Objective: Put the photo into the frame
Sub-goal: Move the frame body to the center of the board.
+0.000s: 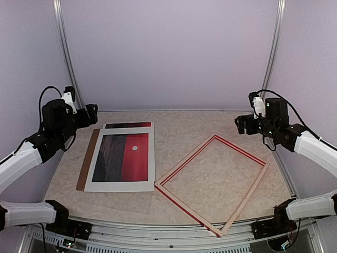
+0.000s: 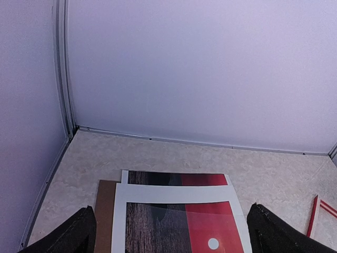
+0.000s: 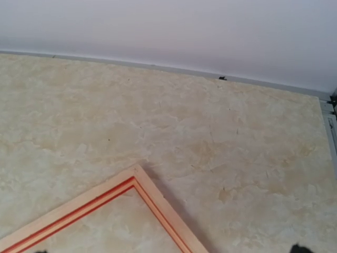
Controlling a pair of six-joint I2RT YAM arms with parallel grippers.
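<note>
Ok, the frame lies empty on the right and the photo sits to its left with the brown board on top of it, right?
No: the top external view shows the white mat on top of the photo; the brown board lies underneath.

The photo [image 1: 124,156] lies beneath the mat [image 1: 118,185], left of the frame [image 1: 240,151].
</note>
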